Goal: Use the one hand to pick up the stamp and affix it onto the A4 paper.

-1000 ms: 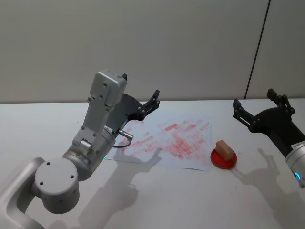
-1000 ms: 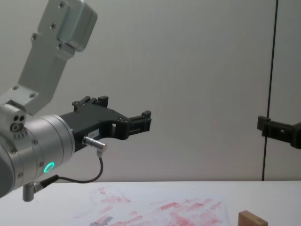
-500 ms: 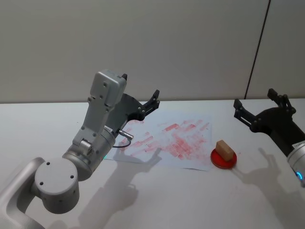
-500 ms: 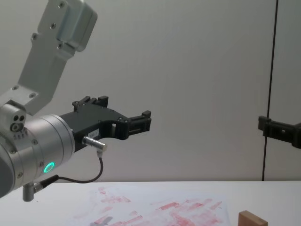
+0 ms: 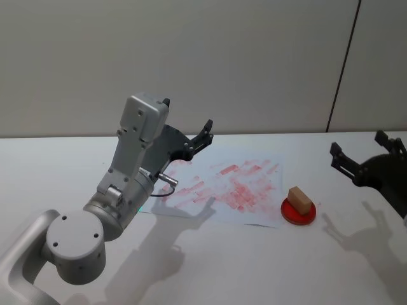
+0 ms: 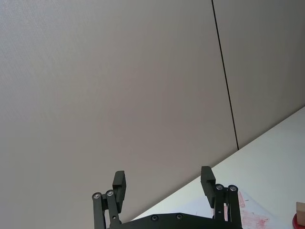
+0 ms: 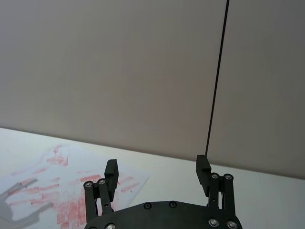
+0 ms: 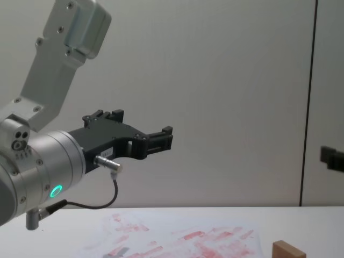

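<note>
Two grippers hang above the bench [image 5: 254, 267], each with its jaws spread wide and holding nothing. The left gripper [image 5: 187, 113] is raised over the A4 paper [image 5: 222, 190], which lies below its jaws. The stamp [image 5: 299, 199] stands on a round red pad [image 5: 298, 216] just beside the paper's right edge. It sits below and left of the right gripper [image 5: 358, 142], well apart from those jaws.

Round red pad [image 5: 299, 220] on a white tabletop [image 5: 254, 267], plain grey wall [image 5: 254, 63] behind, dark vertical seam [image 5: 344, 63] at right.
</note>
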